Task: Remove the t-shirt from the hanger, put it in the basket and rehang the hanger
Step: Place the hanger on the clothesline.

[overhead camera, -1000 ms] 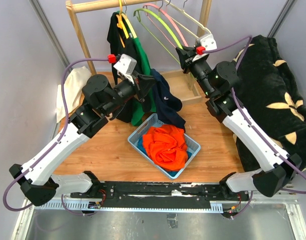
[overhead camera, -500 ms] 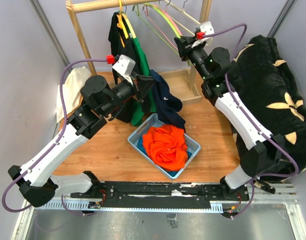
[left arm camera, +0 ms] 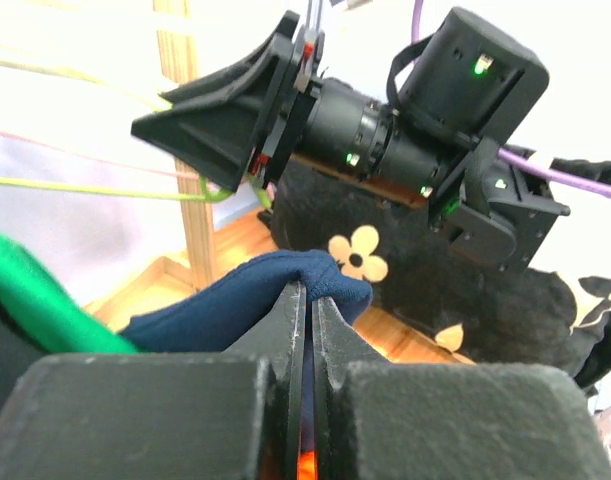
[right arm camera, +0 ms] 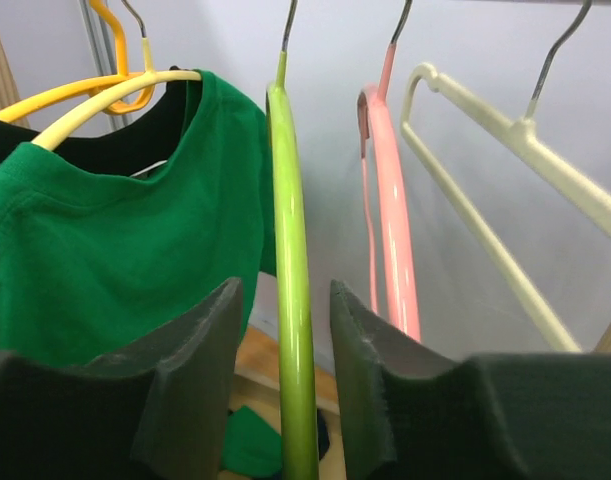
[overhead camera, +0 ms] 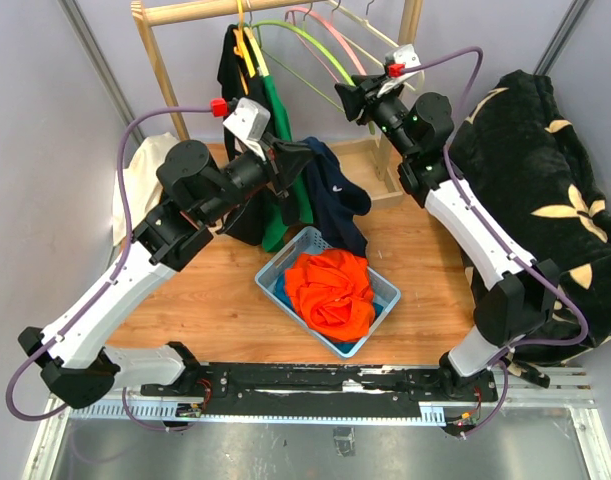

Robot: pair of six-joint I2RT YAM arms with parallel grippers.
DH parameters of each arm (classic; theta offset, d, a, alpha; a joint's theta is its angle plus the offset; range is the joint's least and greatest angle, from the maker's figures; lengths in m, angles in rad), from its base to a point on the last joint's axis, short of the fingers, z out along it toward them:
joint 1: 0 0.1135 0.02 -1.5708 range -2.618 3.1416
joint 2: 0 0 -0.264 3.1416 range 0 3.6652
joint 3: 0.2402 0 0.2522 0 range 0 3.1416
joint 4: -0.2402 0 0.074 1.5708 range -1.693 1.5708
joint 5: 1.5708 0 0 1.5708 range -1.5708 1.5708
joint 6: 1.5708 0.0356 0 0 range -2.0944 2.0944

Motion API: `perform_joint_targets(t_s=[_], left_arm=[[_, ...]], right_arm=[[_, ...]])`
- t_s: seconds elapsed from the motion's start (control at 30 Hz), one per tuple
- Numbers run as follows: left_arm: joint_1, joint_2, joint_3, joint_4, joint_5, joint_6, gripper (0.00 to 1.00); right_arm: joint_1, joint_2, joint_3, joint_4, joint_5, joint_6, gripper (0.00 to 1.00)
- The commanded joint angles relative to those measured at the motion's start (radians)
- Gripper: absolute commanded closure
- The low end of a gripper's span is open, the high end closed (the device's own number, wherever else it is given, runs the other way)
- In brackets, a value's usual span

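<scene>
A navy t-shirt (overhead camera: 337, 197) hangs from my left gripper (overhead camera: 288, 160), which is shut on a fold of it (left arm camera: 240, 303); the cloth drapes down toward the basket. In the left wrist view the left gripper (left arm camera: 310, 292) has its jaws pressed together on the navy fold. My right gripper (overhead camera: 347, 100) is open up at the rack. A lime green hanger (right arm camera: 293, 250) runs between its fingers without clear contact, and the right gripper (right arm camera: 285, 300) straddles it. The green hanger (overhead camera: 307, 40) looks bare where it shows.
A green t-shirt (overhead camera: 281, 112) on a yellow hanger and a black shirt (overhead camera: 228, 60) hang on the wooden rail (overhead camera: 185, 12). Pink (right arm camera: 390, 200) and cream (right arm camera: 505, 170) hangers hang right of the green one. A blue basket (overhead camera: 387, 296) holds an orange garment (overhead camera: 330, 290). A black flowered blanket (overhead camera: 545, 180) lies at right.
My right gripper has moved slightly down and left to the hangers, and the green hanger is now between its fingers. My left gripper has risen slightly with the navy shirt.
</scene>
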Motion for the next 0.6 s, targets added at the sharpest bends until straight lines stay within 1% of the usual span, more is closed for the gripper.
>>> perform_joint_targets(t_s=[0.0, 0.07, 0.13, 0.23, 0.4, 0.57], left_arm=[[-0.007, 0.019, 0.121, 0.048, 0.057, 0.001, 1.0], [-0.007, 0.042, 0.174, 0.036, 0.061, 0.002, 0.99], [-0.007, 0.072, 0.231, 0.015, 0.059, 0.008, 1.0], [-0.007, 0.107, 0.302, -0.005, 0.05, 0.005, 0.99], [-0.007, 0.163, 0.413, -0.012, 0.056, -0.01, 0.99], [-0.007, 0.215, 0.539, 0.015, 0.104, -0.07, 0.99]], right_arm=[[-0.017, -0.063, -0.009, 0.05, -0.007, 0.01, 0.48], [-0.017, -0.089, -0.029, 0.043, 0.005, 0.001, 0.39], [-0.018, -0.127, -0.048, 0.032, 0.02, -0.011, 0.33], [-0.018, -0.215, -0.089, 0.007, 0.059, -0.035, 0.26], [-0.018, -0.388, -0.162, -0.067, 0.156, -0.085, 0.23], [-0.019, -0.559, -0.238, -0.135, 0.217, -0.102, 0.23]])
